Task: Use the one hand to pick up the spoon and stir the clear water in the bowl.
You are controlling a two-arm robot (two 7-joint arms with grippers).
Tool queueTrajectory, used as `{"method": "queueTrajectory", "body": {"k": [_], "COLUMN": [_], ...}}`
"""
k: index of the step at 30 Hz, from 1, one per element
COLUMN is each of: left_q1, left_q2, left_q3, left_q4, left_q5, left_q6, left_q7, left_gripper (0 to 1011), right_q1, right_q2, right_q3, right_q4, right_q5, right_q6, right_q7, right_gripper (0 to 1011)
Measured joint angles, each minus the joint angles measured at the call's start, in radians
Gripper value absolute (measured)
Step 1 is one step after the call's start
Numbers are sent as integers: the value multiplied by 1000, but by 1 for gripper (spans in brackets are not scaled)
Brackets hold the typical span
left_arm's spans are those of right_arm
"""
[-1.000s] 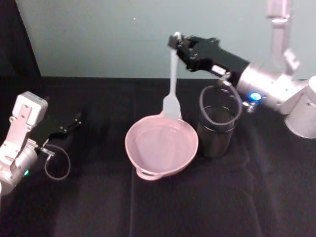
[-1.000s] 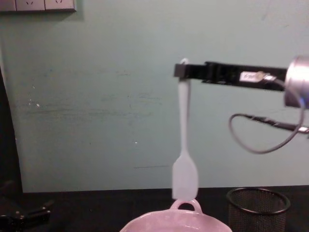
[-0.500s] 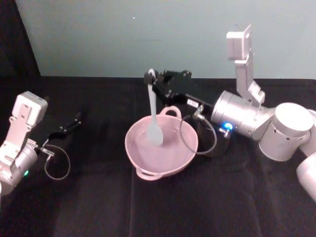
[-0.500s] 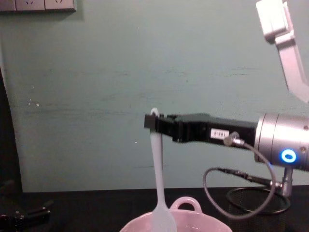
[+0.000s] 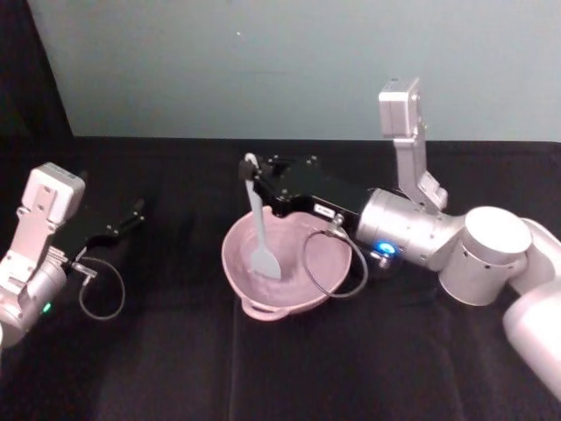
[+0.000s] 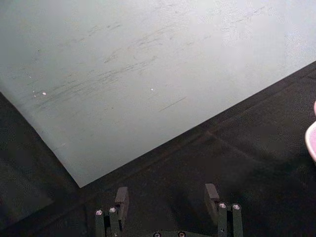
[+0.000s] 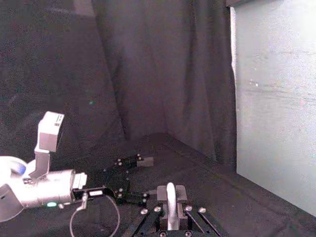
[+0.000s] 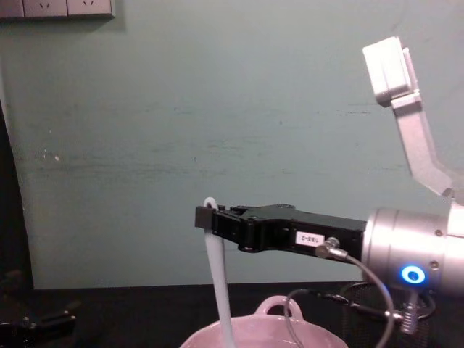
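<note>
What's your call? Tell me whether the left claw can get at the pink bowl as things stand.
Probably yes, at the left rim. The open left claw rests left of the bowl, with only black cloth between. The right claw, holding the spoon in the bowl, crowds its far rim.

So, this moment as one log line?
right gripper: shut on long white plastic spoon | head in wide pink glossy bowl | left gripper: open, parked
</note>
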Motion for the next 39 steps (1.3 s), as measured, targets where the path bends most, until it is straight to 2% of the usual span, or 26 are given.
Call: {"method": "queueTrajectory", "body": {"k": [8,15,21,27,31,34,39], "left_q1": [0,0,0,0,0,0,0], "left_q2": [0,0,0,0,0,0,0], "left_q3": [0,0,0,0,0,0,0], "left_q4": [0,0,0,0,0,0,0], "left_q5": [0,0,0,0,0,0,0], "left_q6": [0,0,0,0,0,0,0], "left_q7": [0,0,0,0,0,0,0], "left_gripper": [1011,1011,1011,1011,1011,1011,1011], "right_q1": [59,101,123,104,68,20,-37], "right_q2": [-63,-91,-97,-67,-32,9,47], "right_q3": [3,17,33,66,91,112,129], "right_q4": [105,173,220,203,155,89,8], "right_q5": [-3,-6,-13,-16,-14,-11,-2], "right_q6": [-24,-40,-46,-50,-43,-29,-18], "right_q7": [23,30,30,12,-7,-24,-36], "right_gripper": [109,109,110,109,109,109,109]}}
